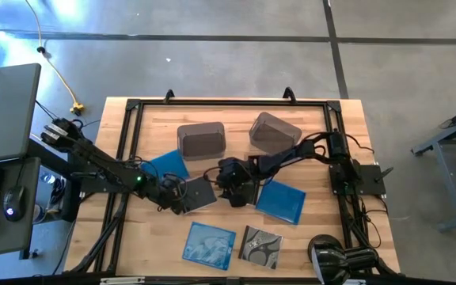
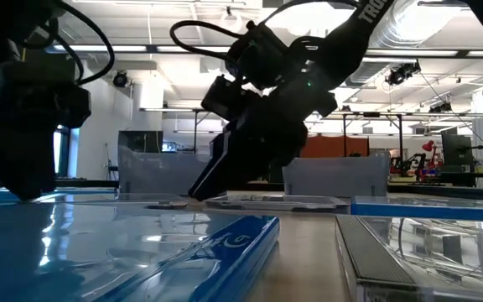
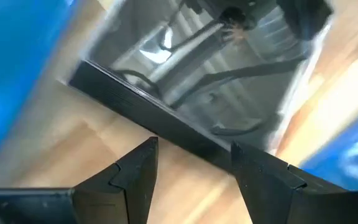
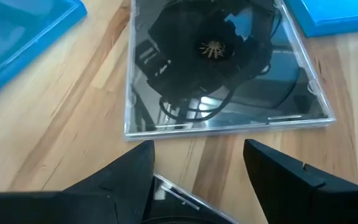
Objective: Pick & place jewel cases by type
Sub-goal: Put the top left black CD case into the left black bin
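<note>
A dark grey jewel case (image 1: 201, 192) lies flat on the table between my two grippers. My left gripper (image 3: 194, 149) stands open at its black spine edge (image 3: 166, 127), on the case's left side (image 1: 180, 202). My right gripper (image 4: 197, 146) is open just short of the case's (image 4: 222, 68) right edge, and a clear plastic corner (image 4: 173, 190) shows low between its fingers. Flat on the wood lie a blue case (image 1: 167, 165), a second blue case (image 1: 281, 199), the cloud-patterned blue case (image 1: 209, 244) and the silvery-patterned dark case (image 1: 260, 247).
Two translucent grey bins (image 1: 202, 140) (image 1: 274, 132) stand at the far side of the table. A black frame (image 1: 125, 134) runs around the work area. A black lamp-like object (image 1: 327, 257) sits at the near right corner.
</note>
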You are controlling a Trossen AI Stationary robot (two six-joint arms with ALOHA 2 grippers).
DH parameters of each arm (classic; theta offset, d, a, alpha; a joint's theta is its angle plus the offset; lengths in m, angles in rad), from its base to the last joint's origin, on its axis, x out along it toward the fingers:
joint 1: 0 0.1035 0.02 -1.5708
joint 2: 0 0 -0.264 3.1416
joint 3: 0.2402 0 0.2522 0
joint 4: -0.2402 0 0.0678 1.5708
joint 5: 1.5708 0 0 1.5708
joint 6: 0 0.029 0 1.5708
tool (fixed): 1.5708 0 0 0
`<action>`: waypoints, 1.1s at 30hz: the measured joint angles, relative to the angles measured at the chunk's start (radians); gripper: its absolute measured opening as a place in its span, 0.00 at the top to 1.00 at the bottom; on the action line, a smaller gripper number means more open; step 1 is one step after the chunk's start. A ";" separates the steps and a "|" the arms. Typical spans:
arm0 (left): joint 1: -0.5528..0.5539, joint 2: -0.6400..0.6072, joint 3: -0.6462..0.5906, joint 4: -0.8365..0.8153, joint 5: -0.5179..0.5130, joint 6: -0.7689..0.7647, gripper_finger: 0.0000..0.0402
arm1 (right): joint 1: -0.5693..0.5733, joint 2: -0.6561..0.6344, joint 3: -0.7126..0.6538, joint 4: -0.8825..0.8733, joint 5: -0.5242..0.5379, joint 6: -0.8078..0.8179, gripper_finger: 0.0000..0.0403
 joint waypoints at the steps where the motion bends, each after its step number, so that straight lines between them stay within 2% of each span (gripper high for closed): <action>1: -0.001 0.000 0.000 0.019 0.021 -0.027 0.50 | 0.000 0.000 0.000 -0.001 -0.008 0.011 0.40; 4: 0.000 0.000 0.001 0.041 0.046 -0.101 0.50 | 0.002 0.000 0.000 -0.011 -0.008 0.018 0.40; 14: -0.001 0.005 0.002 -0.019 -0.021 -0.257 0.50 | 0.003 -0.002 0.000 -0.014 0.001 0.018 0.40; 21: -0.003 0.023 0.001 -0.007 -0.075 -0.238 0.50 | -0.021 -0.002 0.000 0.010 -0.005 0.011 0.40; 33: 0.010 0.027 -0.004 0.031 -0.190 -0.097 0.50 | -0.045 -0.002 0.000 0.009 -0.060 0.017 0.40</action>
